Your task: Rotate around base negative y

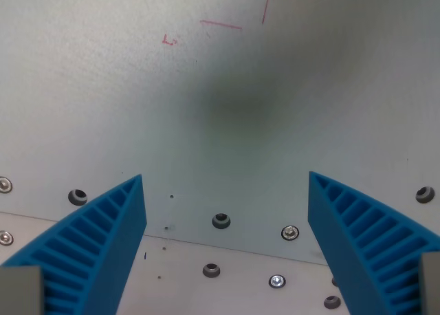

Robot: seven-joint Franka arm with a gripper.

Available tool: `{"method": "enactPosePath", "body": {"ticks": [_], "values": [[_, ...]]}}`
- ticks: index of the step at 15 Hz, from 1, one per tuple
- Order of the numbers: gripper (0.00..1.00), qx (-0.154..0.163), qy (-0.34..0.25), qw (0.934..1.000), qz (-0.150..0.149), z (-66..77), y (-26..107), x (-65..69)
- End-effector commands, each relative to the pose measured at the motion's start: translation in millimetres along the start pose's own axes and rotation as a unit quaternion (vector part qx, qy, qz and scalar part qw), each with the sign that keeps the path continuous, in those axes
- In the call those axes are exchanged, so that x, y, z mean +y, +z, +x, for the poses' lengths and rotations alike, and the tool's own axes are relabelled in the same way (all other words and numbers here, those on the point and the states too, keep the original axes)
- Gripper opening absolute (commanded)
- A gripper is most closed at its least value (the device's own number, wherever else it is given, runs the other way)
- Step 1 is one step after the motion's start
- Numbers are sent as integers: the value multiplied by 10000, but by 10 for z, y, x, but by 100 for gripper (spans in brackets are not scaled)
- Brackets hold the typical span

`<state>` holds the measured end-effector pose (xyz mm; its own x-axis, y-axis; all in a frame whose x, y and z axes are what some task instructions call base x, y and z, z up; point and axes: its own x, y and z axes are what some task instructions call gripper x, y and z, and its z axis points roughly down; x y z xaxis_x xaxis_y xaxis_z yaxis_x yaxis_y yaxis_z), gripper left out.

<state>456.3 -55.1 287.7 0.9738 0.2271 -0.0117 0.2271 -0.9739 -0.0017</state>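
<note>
My gripper (225,179) is open and empty, with its two blue ribbed fingers (103,232) coming in from the lower left and lower right of the wrist view. It looks down on a pale grey-white table surface (220,88). Nothing lies between the fingers. A soft dark shadow (237,105) sits on the surface above the middle of the view.
Thin red pen marks (220,24) are drawn on the surface near the top. A seam between two panels (240,250) runs across the lower part, with several bolts and screw holes (221,221) along it.
</note>
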Motion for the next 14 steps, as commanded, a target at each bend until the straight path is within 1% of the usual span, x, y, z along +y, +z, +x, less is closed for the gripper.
{"method": "enactPosePath", "body": {"ticks": [1, 7, 14], "values": [[100, 79, -1, 10000, -21, 1, -20, 1], [100, 420, 0, 9991, -100, 1, -20, 1], [100, 817, 0, 9965, -193, 1, -20, 1]]}}
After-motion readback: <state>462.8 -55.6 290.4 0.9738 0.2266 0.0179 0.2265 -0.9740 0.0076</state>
